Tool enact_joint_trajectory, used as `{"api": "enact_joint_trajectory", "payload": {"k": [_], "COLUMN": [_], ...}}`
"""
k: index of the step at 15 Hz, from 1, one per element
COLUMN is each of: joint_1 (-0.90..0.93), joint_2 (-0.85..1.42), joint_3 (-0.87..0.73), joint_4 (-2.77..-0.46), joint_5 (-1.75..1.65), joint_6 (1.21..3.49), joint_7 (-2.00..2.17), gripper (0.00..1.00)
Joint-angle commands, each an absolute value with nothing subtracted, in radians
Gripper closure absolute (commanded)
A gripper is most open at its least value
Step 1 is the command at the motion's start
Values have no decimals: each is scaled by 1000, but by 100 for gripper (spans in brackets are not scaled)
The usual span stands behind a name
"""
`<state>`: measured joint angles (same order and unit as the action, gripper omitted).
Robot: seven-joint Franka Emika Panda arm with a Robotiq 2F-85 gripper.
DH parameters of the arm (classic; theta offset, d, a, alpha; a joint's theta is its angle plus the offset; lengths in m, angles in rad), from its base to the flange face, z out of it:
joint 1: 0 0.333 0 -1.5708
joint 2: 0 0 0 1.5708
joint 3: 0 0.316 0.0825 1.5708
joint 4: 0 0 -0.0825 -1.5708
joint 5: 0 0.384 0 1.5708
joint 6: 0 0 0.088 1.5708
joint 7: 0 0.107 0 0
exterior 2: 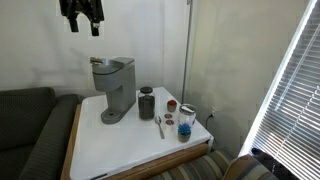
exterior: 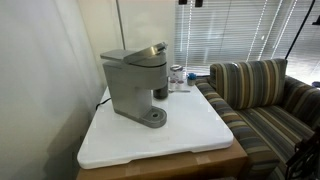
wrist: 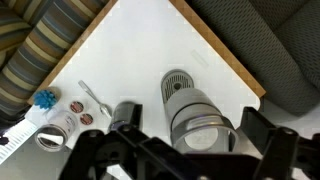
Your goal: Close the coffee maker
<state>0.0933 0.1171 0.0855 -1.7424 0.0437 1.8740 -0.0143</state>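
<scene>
The gray coffee maker [exterior: 133, 85] stands near the back of the white table in both exterior views [exterior 2: 116, 88]. Its top lid [exterior: 148, 50] is tilted up a little at the front. In the wrist view I look straight down on it [wrist: 185, 100], with the round opening under the lid and the round drip base showing. My gripper [exterior 2: 84, 26] hangs high above the machine, apart from it, and shows only its fingertips at the top edge of the exterior view that looks toward the striped sofa. In the wrist view its fingers [wrist: 190, 130] stand wide apart on either side of the machine, open and empty.
A dark cylindrical cup [exterior 2: 147, 103], a spoon [exterior 2: 160, 125] and small jars [exterior 2: 186, 118] sit on the white table [exterior 2: 120, 145] beside the machine. A striped sofa [exterior: 262, 95] and a dark sofa [exterior 2: 30, 125] flank the table. A thin pole [exterior 2: 187, 50] stands behind it.
</scene>
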Motion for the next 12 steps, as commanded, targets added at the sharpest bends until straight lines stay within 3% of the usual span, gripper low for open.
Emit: {"api": "enact_joint_trajectory", "payload": {"k": [1,10,11,12], "joint_1": [94,119,123,127], "joint_2": [144,248,260,269], "joint_3": [87,108,109,110], "joint_4": [-1711,-1612,-1602,-1593], "joint_5": [44,37,32,31], "joint_6": [1873,1882,1878,1877], "joint_7": [-14,-33,-33,-34], "gripper": [0,0,8,26]}}
